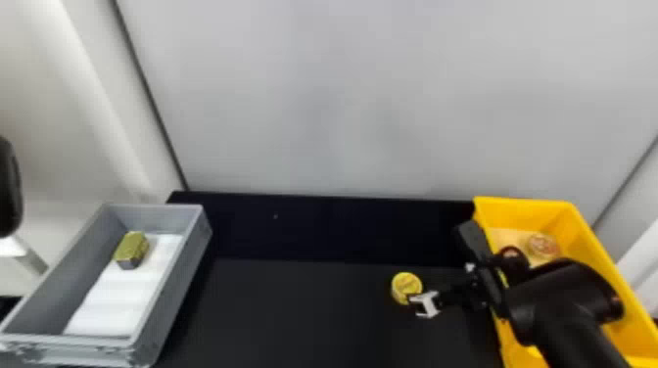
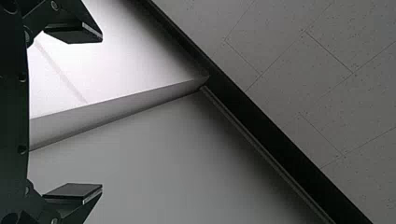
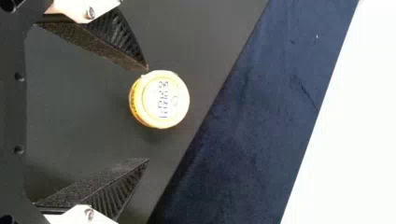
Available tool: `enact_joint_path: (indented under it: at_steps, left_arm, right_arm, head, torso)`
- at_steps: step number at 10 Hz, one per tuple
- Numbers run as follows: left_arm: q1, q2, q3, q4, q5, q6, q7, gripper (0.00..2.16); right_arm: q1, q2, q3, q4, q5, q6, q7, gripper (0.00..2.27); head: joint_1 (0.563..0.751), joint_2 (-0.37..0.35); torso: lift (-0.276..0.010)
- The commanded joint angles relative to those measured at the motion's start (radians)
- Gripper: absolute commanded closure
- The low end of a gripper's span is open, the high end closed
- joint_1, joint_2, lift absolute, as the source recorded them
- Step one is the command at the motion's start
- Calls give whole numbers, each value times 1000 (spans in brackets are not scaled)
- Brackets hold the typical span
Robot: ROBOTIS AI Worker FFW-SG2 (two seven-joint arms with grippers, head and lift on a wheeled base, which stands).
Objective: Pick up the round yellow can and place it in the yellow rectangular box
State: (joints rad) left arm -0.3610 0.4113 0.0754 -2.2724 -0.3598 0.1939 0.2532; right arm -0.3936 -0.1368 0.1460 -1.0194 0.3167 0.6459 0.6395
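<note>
Currently, I have one round yellow can (image 1: 407, 287) on the black counter (image 1: 293, 308), outside the one yellow rectangular box (image 1: 526, 208). My right end effector (image 1: 425, 303) is beside the can, its two fingers spread; the can sits near their tips, ungripped. I cannot tell whether one tip touches it. At least one round tin (image 1: 542, 245) lies inside the yellow box. One grey bin (image 1: 191, 271), at left, contains one white liner (image 1: 115, 298) and one green-gold block (image 1: 132, 247). My left end effector (image 2: 102, 113) is empty, its two fingers spread wide.
</note>
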Motion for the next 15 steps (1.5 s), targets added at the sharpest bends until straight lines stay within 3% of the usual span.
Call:
enact_joint_path:
  at_steps: [1, 8, 15]
  left_arm:
    - [-3, 5, -6, 1, 2, -1, 0, 145]
    - [-15, 2, -22, 7, 2, -7, 0, 145]
    - [-16, -3, -22, 7, 2, -8, 0, 145]
  right_arm:
    - [-33, 17, 0, 73, -1, -43, -24, 73]
    - [-99, 33, 3, 213, -1, -101, -73, 58]
    - [-64, 45, 44, 209, -60, -92, -62, 58]
  head:
    - [663, 54]
    - [663, 54]
    - [663, 54]
  torso:
    - [-10]
    - [-10]
    - [-10]
